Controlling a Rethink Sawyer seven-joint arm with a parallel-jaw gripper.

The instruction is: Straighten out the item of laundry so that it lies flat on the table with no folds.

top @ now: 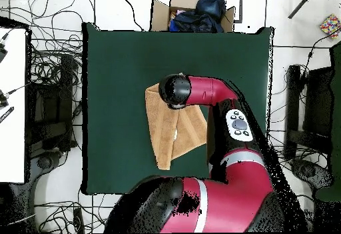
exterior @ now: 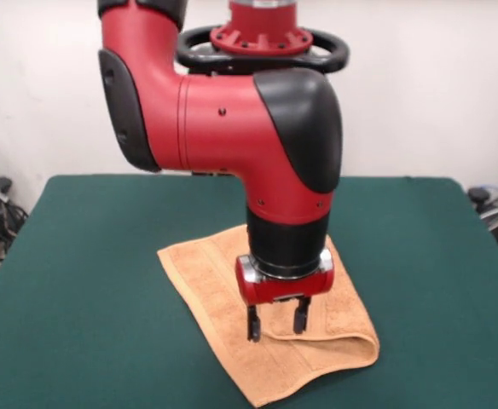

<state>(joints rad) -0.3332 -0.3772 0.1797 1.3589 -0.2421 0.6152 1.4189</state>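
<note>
The orange-tan washcloth (exterior: 232,324) lies on the green table (exterior: 87,298) near its front middle. It is folded over: a doubled edge bulges up at its right front corner. My gripper (exterior: 277,322) hangs straight down over the cloth's middle, fingers open, tips just above or touching the fabric, holding nothing. In the overhead view the cloth (top: 170,135) lies at the table's (top: 113,78) centre, with a small white tag near its middle fold. The arm's wrist covers the cloth's upper end there, and the gripper is hidden under it.
A cardboard box (top: 193,15) with dark blue cloth stands beyond the table's far edge in the overhead view. Cables and equipment lie on the floor on both sides. The arm's elbow and base (top: 230,171) overhang the table's side nearest the robot.
</note>
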